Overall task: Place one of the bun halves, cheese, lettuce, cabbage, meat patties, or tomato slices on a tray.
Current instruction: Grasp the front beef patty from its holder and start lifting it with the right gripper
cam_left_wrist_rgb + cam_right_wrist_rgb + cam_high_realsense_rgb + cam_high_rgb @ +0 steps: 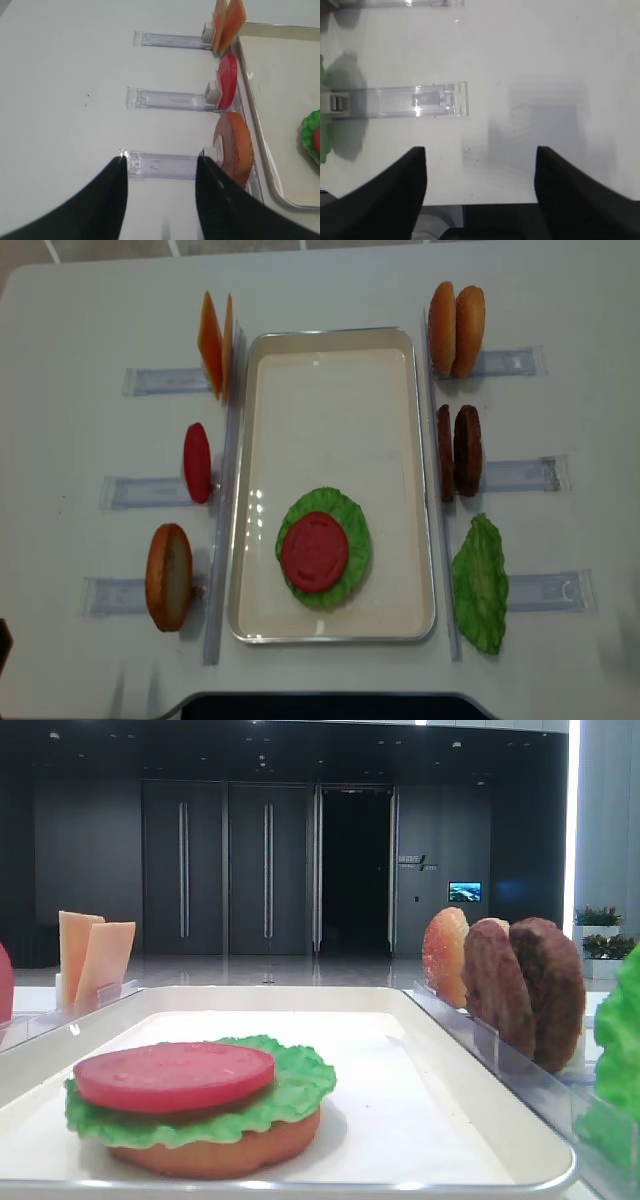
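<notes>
The tray [335, 360] lies in the middle of the white tabletop [80, 320]. Toward its near edge sits a stack: a bun half [215, 1145] at the bottom, lettuce [350, 515] on it, a tomato slice [314, 549] on top. Along the tray's left side, clear racks [170, 99] hold upright cheese [213, 343], another tomato slice [197, 462] and a bun half [169, 576]. Along the right side stand two more bun halves [456, 328], the meat patties [458, 451] and a second lettuce leaf [481, 584]. No legible writing shows on any item. The right claw [480, 172] hangs wide apart and empty over bare tabletop beside a rack. The left claw [160, 182] is also spread, holding nothing.
</notes>
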